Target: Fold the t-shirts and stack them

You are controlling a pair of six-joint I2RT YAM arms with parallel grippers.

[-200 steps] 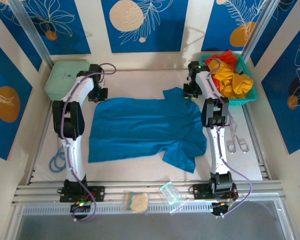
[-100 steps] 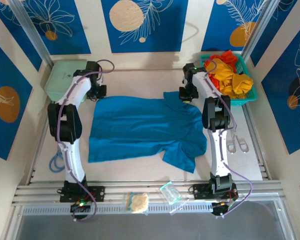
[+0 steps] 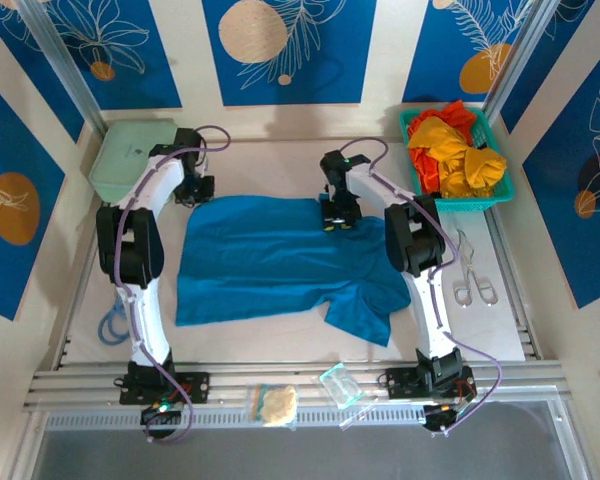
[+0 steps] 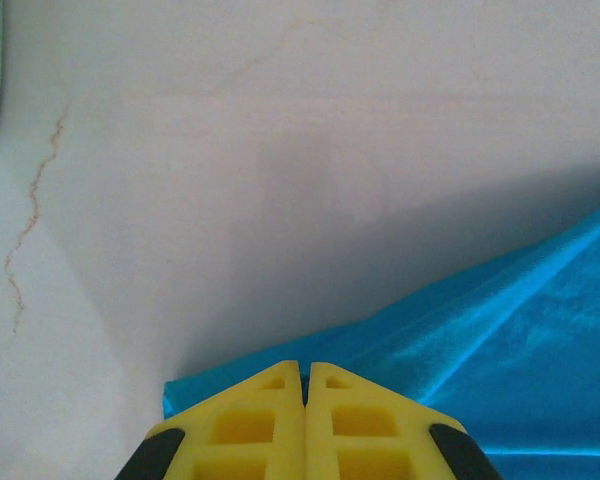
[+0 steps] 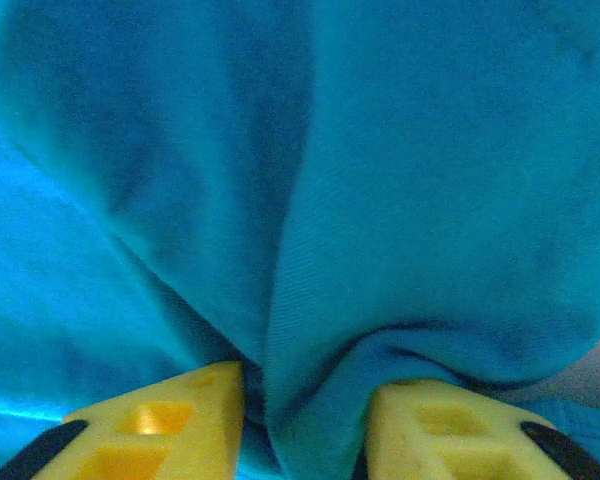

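A deep teal-blue cloth t-shirt (image 3: 280,260) lies spread across the middle of the white table (image 3: 280,160) in the overhead view. The left gripper (image 4: 303,366) sits at its upper left corner. The fingers are pressed together with no gap, and the blue hem runs just behind their tips (whether any cloth is pinched there cannot be told). The right gripper (image 5: 302,380) rests on the shirt's upper edge, a little right of centre. Its yellow fingers (image 5: 160,425) stand apart and a bunched fold of the shirt fills the space between them, though I cannot tell if they press on it.

At upper right, a teal plastic mesh basket (image 3: 477,203) holds crumpled yellow-orange cloth shirts (image 3: 460,160) and a red cloth shirt (image 3: 458,112). A pale green rounded zip case (image 3: 130,160) sits closed at upper left.
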